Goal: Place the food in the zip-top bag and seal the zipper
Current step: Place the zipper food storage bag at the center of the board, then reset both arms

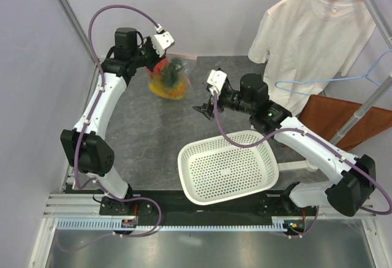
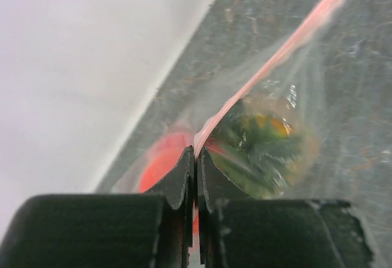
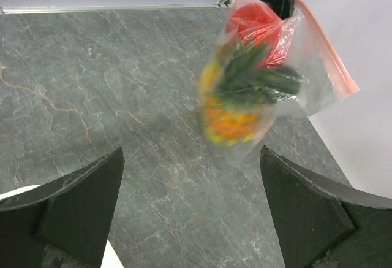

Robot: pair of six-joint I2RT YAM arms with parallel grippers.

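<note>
The clear zip-top bag point(image 1: 169, 79) hangs above the far left of the table with the food point(image 1: 166, 84) inside it. In the right wrist view the bag point(image 3: 306, 78) shows a pineapple point(image 3: 236, 118) with a green crown and a red fruit point(image 3: 254, 22). My left gripper point(image 1: 159, 59) is shut on the pinkish-red zipper point(image 2: 275, 53) at one end of the bag's mouth, and the bag dangles from that grip. My right gripper point(image 1: 204, 110) stands open a short way right of the bag, with nothing between its fingers point(image 3: 79, 200).
A white perforated basket point(image 1: 228, 167) sits near the front, under the right arm. A white T-shirt point(image 1: 309, 41) on a hanger, a blue hanger point(image 1: 324, 84) and a brown board point(image 1: 343, 118) stand at the right. The back wall is close behind the bag.
</note>
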